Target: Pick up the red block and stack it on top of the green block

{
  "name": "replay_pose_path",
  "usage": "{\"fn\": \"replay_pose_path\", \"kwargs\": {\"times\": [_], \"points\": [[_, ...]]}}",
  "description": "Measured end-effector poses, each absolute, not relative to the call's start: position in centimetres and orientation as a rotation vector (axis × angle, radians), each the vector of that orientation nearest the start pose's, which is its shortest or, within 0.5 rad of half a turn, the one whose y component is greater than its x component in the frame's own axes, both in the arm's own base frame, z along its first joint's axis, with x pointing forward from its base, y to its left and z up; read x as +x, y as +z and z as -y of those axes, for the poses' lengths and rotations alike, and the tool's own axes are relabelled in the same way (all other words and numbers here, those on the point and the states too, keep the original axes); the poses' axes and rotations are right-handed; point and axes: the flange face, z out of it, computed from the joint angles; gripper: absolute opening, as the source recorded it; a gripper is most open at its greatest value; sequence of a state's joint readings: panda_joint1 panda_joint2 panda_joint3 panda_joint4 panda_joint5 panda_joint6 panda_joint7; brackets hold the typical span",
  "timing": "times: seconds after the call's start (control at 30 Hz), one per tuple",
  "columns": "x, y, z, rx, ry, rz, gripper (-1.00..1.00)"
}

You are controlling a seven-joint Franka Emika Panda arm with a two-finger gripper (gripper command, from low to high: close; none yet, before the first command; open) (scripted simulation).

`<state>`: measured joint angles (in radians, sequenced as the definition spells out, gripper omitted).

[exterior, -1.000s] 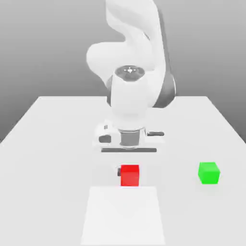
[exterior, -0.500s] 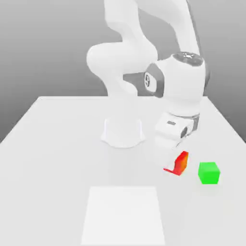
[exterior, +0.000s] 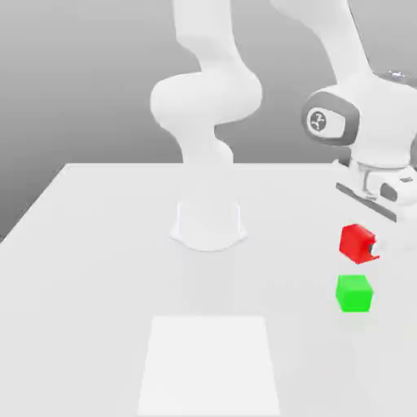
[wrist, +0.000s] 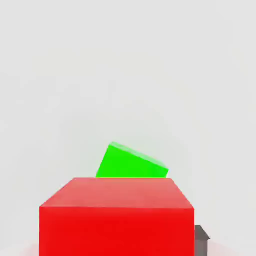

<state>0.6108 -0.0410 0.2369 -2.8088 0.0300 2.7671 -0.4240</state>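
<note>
The claw [exterior: 364, 243] is pinching the red cube [exterior: 358, 243], with one finger pressed on a side of it and the other side mostly hidden. The red cube hangs in the air under the white robot hand [exterior: 383, 189], near the green cube [exterior: 354, 294] but not touching it. The red cube looks hard and stiff, so I think a firm pinch will not squash it or break it. It is small, so it is likely light and easy to carry. I can't tell what it is made of. Its sides look flat and smooth, which is good for the claw to press on, but smooth sides might slip or turn if the squeeze gets weak. The best place to hold it is by two flat sides across from each other, right in the middle, with the bottom left free so it can sit down flat. Holding it by a corner would probably make it tip. Farther out, the green cube sits flat on the white counter [exterior: 122, 285]. The hand view shows the two cubes turned different ways, so a little twist may help them line up. The green cube looks just as light, so a bump could push it away. The red one should come down softly.
</note>
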Motion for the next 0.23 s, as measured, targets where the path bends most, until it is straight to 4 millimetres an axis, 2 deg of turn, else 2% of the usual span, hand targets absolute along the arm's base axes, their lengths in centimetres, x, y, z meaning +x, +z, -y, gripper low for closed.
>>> {"fn": "replay_pose_path", "kwargs": {"times": [0.1,0.13,0.23], "points": [[24.9,18.8,-27.8,-2.551,0.002,1.834,-1.0],[24.8,18.3,-27.8,-2.55,0.002,1.835,1.0],[24.8,18.3,-27.8,-2.551,0.002,1.835,1.0]]}}
